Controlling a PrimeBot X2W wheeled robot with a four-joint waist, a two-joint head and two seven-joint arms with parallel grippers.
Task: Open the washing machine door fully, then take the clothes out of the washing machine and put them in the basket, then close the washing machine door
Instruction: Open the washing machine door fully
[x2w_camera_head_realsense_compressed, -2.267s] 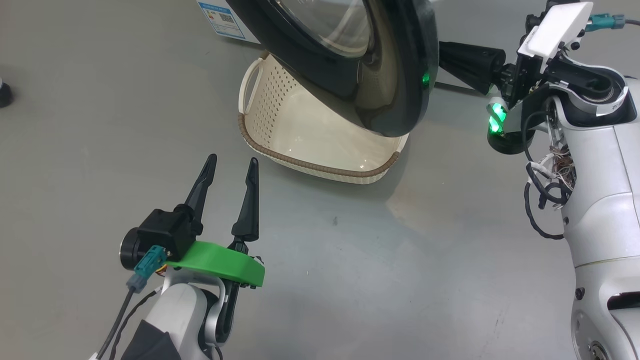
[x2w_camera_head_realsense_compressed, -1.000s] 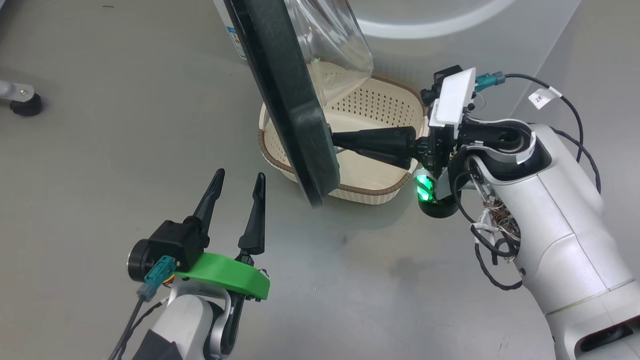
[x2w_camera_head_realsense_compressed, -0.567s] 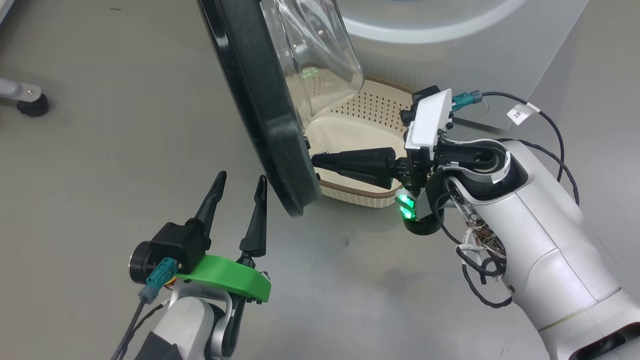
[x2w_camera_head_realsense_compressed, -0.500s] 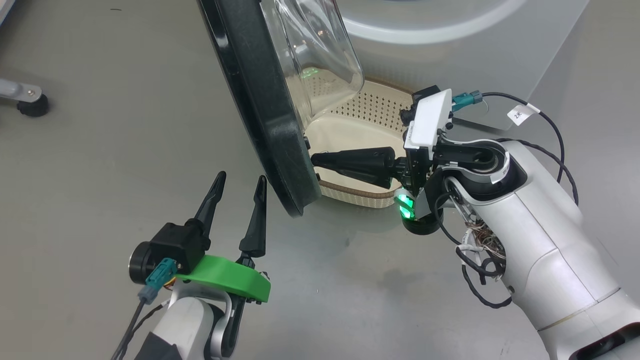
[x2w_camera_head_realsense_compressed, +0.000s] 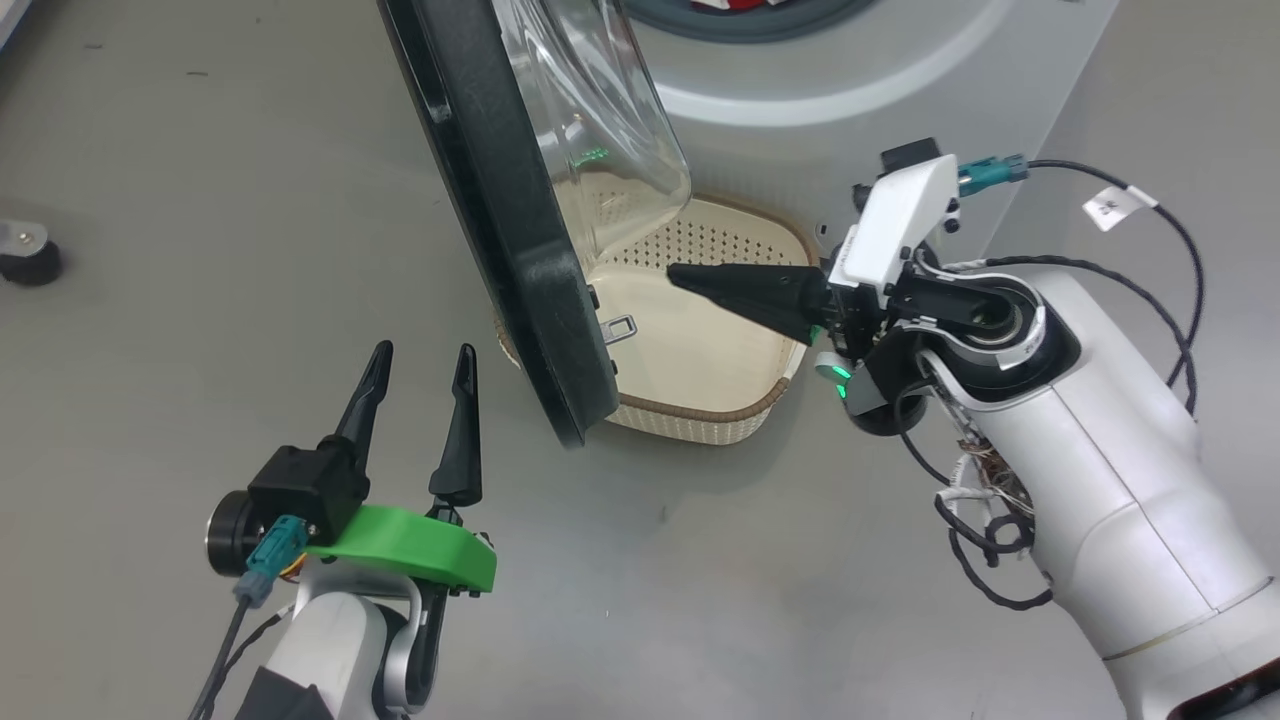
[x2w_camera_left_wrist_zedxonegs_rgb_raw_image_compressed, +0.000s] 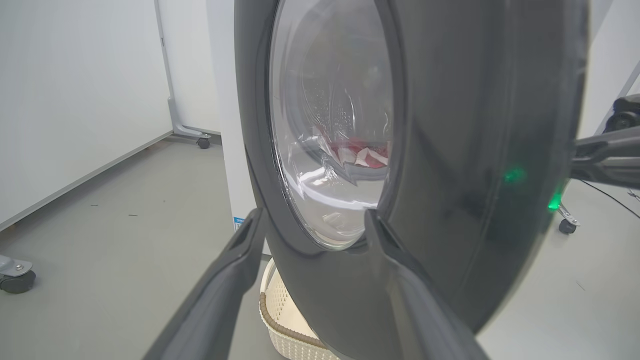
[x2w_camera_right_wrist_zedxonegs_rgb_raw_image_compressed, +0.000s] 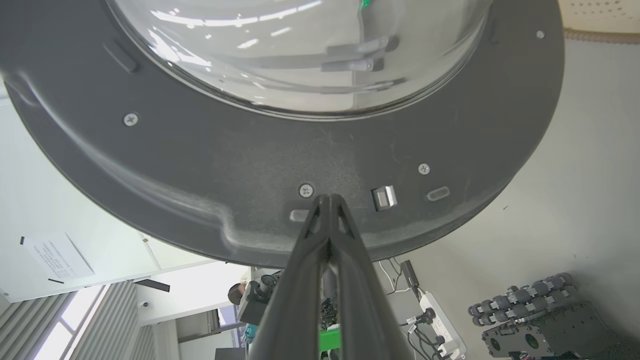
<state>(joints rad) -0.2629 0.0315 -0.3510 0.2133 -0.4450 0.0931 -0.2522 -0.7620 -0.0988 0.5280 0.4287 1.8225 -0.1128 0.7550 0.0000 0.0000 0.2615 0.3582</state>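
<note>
Door-opening step, I reckon; door only half swung; clenched right tool at its 3 o'clock should shove it wider toward 9 o'clock; left tool gapes empty.

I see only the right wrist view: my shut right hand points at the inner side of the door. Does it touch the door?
Observer: No. In the head view the right hand stops short of the washing machine door, and a gap shows between them.
Operator: Where is the left hand?
Observer: The left hand is open on the outer side of the door, apart from it, and it holds nothing.
Operator: Are there clothes inside the machine?
Observer: Yes. The left wrist view shows red and white clothes through the door.
</note>
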